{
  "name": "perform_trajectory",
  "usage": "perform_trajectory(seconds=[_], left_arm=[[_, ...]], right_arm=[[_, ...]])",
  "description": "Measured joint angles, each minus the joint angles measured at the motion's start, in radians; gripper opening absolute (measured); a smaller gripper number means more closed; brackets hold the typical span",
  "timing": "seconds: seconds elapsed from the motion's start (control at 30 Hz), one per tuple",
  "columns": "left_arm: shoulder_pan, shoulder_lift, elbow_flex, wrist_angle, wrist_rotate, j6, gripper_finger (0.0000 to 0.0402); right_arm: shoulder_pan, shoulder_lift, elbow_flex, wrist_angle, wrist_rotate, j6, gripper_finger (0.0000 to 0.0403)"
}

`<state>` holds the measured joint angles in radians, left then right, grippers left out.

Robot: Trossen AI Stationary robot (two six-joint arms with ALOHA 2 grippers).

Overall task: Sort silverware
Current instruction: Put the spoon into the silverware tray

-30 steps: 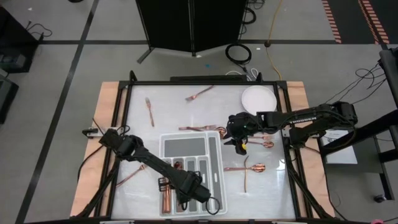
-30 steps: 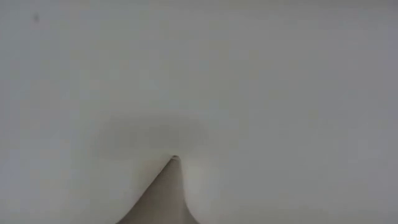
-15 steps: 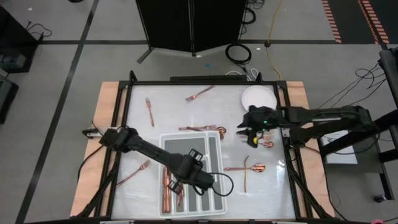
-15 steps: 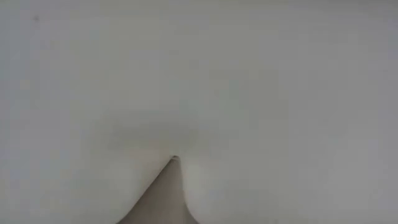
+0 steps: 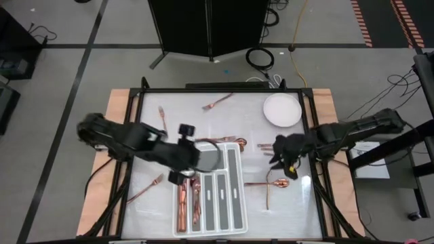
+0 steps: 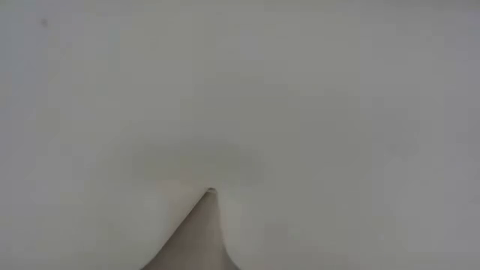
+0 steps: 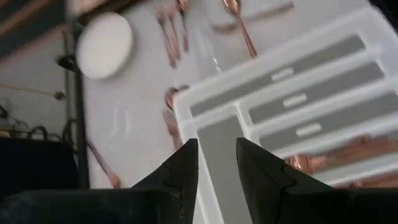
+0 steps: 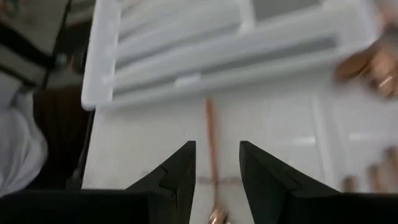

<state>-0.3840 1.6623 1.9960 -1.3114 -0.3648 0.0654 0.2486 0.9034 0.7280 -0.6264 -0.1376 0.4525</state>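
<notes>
Grippers first: the left gripper (image 5: 184,152) hangs over the white divided tray (image 5: 234,196) at its 11 o'clock corner, fingers (image 7: 183,171) parted with nothing between them; the right gripper (image 5: 285,152) hovers off the tray's 3 o'clock side, fingers (image 8: 180,168) likewise parted and empty, above a loose piece (image 8: 211,134). Silverware (image 5: 186,203) fills the tray's 9 o'clock compartments, more pieces (image 5: 271,184) lie scattered on the table (image 5: 152,196), and a round plate (image 5: 282,110) sits at 1 o'clock.
</notes>
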Motion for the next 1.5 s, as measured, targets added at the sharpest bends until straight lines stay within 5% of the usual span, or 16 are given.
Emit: perform_trajectory(seconds=[0.3,0.43,0.6,0.73,0.9,1.07,1.5], left_arm=[[0.036,-0.329,-0.619,0.523,-0.086,0.021,0.0112],[0.084,-0.362,-0.903,0.985,-0.079,0.073,0.0112],[0.187,-0.28,-1.118,1.76,0.239,0.132,0.0112],[0.249,-0.17,-1.161,2.096,0.361,0.13,0.0112],[0.305,-0.081,-1.162,2.195,0.357,0.039,0.0112],[0.313,-0.074,-1.161,2.188,0.367,-0.025,0.0112],[0.348,-0.087,-1.161,2.068,0.369,-0.006,0.0112]], right_arm=[[0.123,0.126,0.0,-0.138,0.011,0.115,0.0114],[0.113,0.153,0.0,-0.229,0.016,0.129,0.0114],[0.034,0.197,0.0,-0.296,0.152,0.033,0.0114],[-0.081,0.257,0.0,-0.101,0.165,-0.141,0.0114],[-0.225,0.325,0.0,0.202,0.194,-0.309,0.0114],[-0.336,0.386,0.0,0.276,0.279,-0.371,0.0114],[-0.36,0.609,-0.051,0.489,0.237,-0.478,0.0114]])
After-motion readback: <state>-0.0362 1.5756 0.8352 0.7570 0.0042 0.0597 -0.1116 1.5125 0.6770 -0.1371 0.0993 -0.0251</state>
